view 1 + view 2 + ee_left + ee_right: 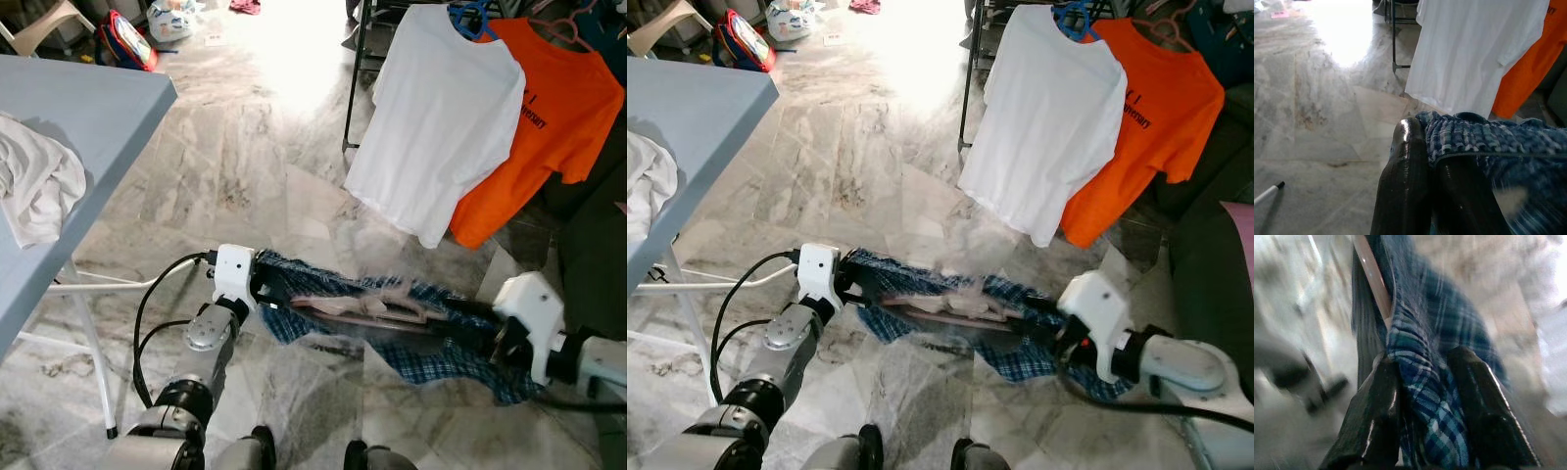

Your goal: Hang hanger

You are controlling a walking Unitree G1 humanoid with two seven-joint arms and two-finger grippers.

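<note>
Grey-veined marble floor (245, 147) spreads under the robot, sunlit at its far end. Low over that floor, the left gripper (263, 284) has its two black fingers (1405, 191) pressed together on one end of a pair of blue plaid shorts (431, 343). The right gripper (1043, 328) pinches the other end; in the right wrist view its fingers (1376, 416) stand on either side of a fold of the plaid cloth, clamped on it. Between the two grippers the shorts are stretched out flat above the floor, and a pinkish-brown hanger (362, 308) lies along them, partly wrapped in the cloth, its outline blurred.

Beyond the shorts, a dark clothes rack (355, 78) holds a white T-shirt (436, 117) on a blue hanger (470, 18), with an orange T-shirt (549, 127) just beside it, overlapped at its edge by the white one. At the robot's left stands a grey-blue table (78, 108), and a crumpled white cloth (34, 186) lies at its near edge. A white table leg with a black foot stands on the floor near the left gripper.
</note>
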